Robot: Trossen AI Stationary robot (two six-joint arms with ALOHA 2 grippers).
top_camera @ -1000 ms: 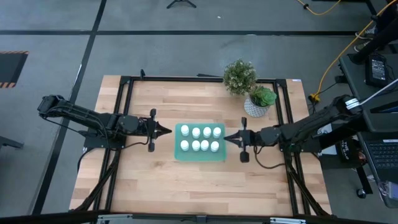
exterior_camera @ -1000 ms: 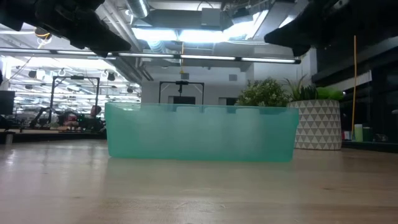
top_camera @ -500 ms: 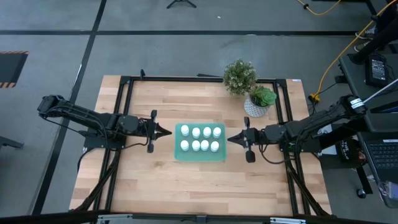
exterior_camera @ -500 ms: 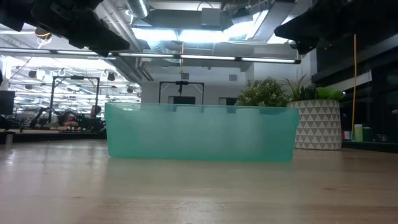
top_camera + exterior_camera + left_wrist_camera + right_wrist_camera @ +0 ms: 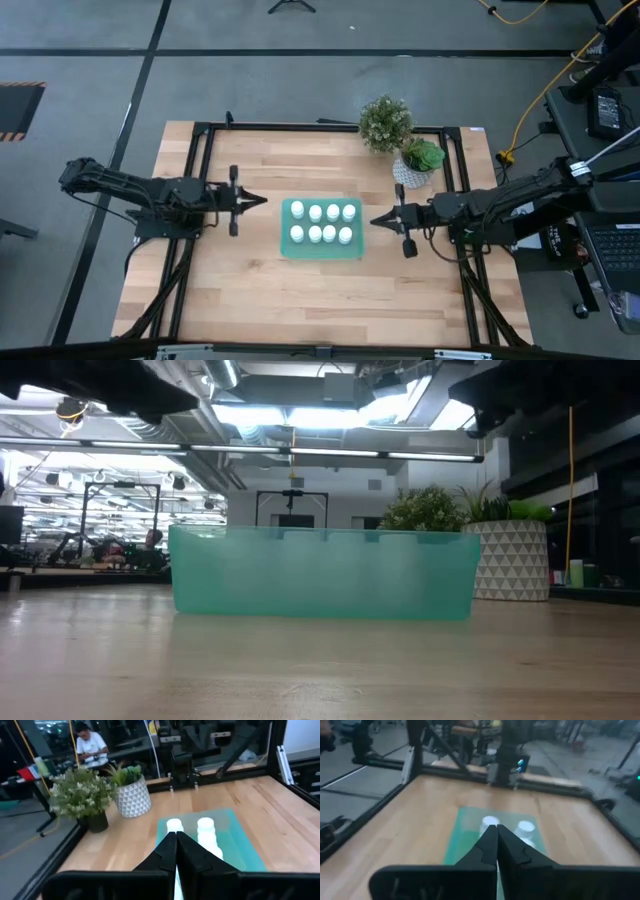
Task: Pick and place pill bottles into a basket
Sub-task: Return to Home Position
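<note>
Pill bottles (image 5: 314, 234), eight white, stand in two rows in the teal basket (image 5: 320, 253). Your left gripper (image 5: 262, 201) and right gripper (image 5: 374, 222) flank it, both clenched, holding nothing.

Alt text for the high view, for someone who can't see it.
Eight small white capped pill bottles stand in two rows of four inside a shallow teal plastic tray at the centre. The left gripper and right gripper flank it, jaws shut.
</note>
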